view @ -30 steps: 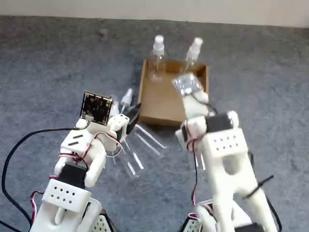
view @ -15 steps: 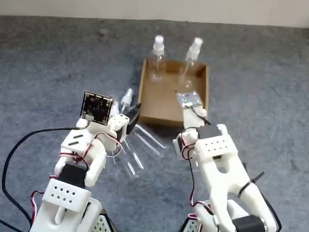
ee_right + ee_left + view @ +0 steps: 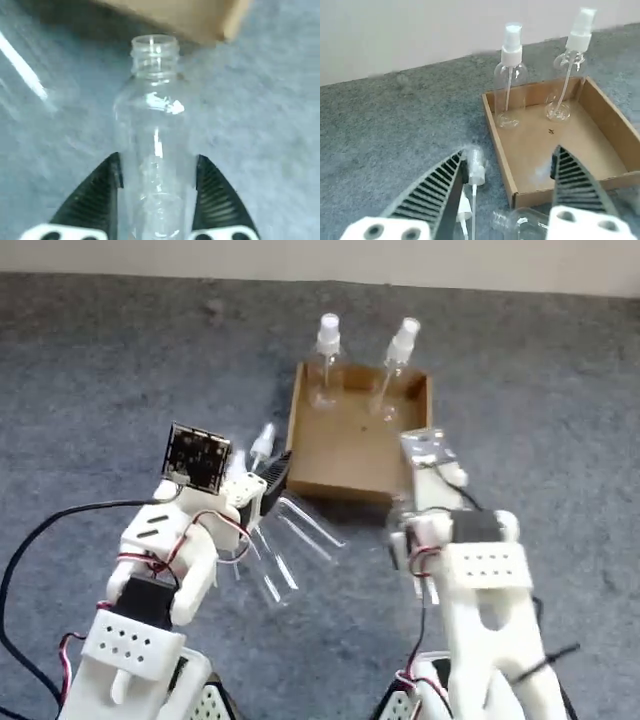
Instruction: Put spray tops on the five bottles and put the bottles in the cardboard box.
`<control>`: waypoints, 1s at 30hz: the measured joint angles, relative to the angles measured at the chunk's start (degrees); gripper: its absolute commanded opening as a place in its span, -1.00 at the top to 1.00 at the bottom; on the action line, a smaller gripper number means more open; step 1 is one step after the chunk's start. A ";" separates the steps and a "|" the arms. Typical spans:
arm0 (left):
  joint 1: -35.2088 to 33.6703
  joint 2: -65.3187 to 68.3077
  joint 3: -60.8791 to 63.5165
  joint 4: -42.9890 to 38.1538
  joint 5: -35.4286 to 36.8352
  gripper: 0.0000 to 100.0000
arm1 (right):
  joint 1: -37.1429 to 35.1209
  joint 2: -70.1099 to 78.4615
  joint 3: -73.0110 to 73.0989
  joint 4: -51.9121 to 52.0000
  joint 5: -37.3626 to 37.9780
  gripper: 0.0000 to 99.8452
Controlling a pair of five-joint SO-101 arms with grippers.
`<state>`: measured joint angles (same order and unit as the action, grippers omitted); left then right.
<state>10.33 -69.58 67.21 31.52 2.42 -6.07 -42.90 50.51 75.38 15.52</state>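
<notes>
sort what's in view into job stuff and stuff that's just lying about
Job: cardboard box; two capped bottles standing in it; uncapped bottle; loose spray tops beside the box.
Just there: grey carpet; pale wall behind.

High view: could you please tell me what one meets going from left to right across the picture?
Circuit board on the left arm → loose spray top → first capped bottle → second capped bottle → right arm, with the right gripper shut on an uncapped bottle.
</notes>
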 measured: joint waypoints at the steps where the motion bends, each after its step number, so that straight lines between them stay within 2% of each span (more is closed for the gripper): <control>1: -0.53 0.00 -1.85 2.37 0.00 0.57 | 2.37 -0.79 -0.44 1.85 2.02 0.99; 7: -9.05 8.62 -15.56 16.88 -0.70 0.57 | 21.36 1.58 -7.30 5.71 17.32 0.99; 12: -15.03 27.87 -28.84 28.57 -11.34 0.57 | 34.20 13.10 -11.16 -1.41 22.77 0.99; 16: -17.14 47.03 -40.88 36.75 -13.10 0.57 | 35.96 25.49 -14.07 -6.95 23.12 0.99; 21: -17.58 67.87 -53.27 40.18 -13.27 0.61 | 36.13 38.95 -20.66 -8.18 23.21 0.99; 24: -18.29 76.48 -58.99 40.35 -13.36 0.69 | 36.40 43.69 -24.88 -8.18 23.21 0.98; 30: -19.96 86.15 -64.09 40.35 -13.27 0.69 | 36.40 45.71 -27.43 -8.18 23.21 0.98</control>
<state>-9.63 16.57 3.12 71.87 -10.86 30.33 2.81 23.08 67.21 38.73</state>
